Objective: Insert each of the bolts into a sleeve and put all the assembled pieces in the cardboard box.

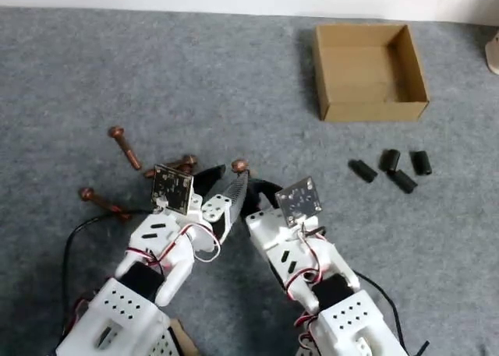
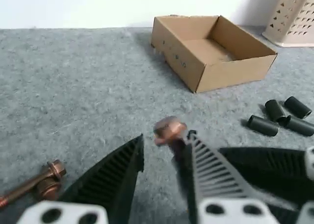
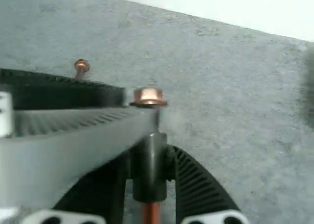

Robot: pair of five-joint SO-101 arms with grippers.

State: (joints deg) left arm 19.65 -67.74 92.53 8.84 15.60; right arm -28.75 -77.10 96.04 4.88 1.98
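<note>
We hold the sleeve pinched in the right gripper, its bolt pointing head-first away from us between the spread left gripper fingers, with the cardboard box nearer our right arm.

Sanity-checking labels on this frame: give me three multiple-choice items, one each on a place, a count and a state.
1. Where are the loose sleeves relative to the cardboard box?
A inside it; B on the mat outside it; C on its rim.
2. How many loose sleeves?
A two; B four; C six.
3. The right gripper is:
A open, empty; B shut on a held sleeve with a bolt through it; C shut on a bare bolt.

B: all lie on the mat beside the box.
B: the high view shows four.
B: the right wrist view shows copper above and below the clamped sleeve.
</note>
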